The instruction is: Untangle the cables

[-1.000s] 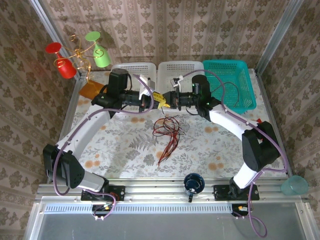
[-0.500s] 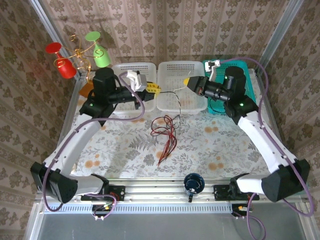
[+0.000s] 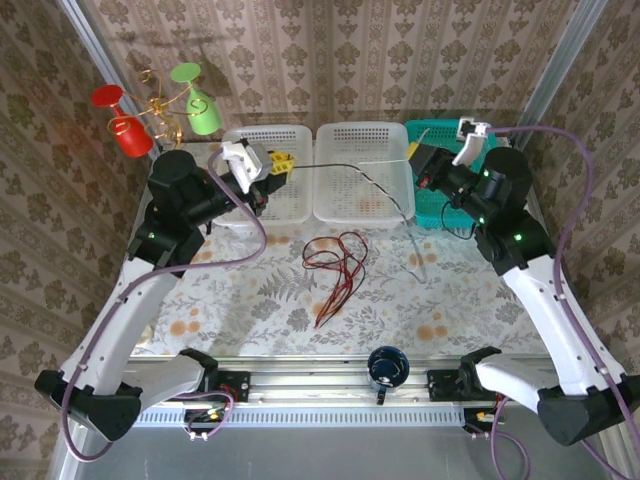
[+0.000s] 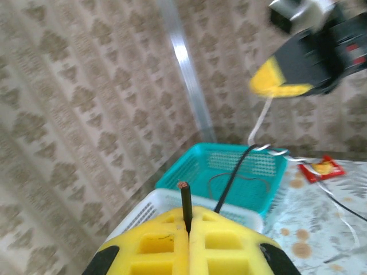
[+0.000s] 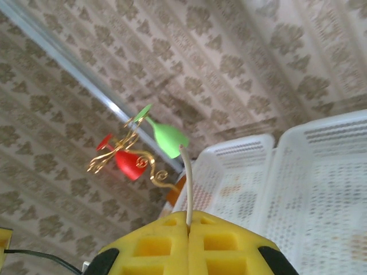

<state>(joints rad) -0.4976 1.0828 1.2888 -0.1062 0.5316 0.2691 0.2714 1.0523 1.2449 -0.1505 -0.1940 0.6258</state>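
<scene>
A loose tangle of red and black cables (image 3: 336, 258) lies mid-table. My left gripper (image 3: 281, 163) hangs above the left white basket (image 3: 262, 136), shut on a black cable (image 3: 330, 166) that stretches right over the middle basket. The left wrist view shows its yellow fingers (image 4: 155, 243) pinching that cable's stub (image 4: 186, 201). My right gripper (image 3: 413, 151) is raised over the teal basket (image 3: 492, 170), shut on a white cable (image 3: 419, 255) that dangles to the table. Its end (image 5: 187, 183) sticks up between the closed right gripper (image 5: 188, 224) fingers. The black and white cables meet near a twist (image 4: 268, 150).
Three baskets line the back: two white ones and the teal one, which holds a black wire (image 3: 458, 212). A gold wire stand with red and green cups (image 3: 150, 110) sits back left. A dark mug (image 3: 387, 366) stands on the front rail, and a teal cup (image 3: 588, 371) at far right.
Both arms have swung apart and upward from the table's middle, the left one leftward, the right one rightward. The black and white cables are now pulled out between them; the red tangle stays.
</scene>
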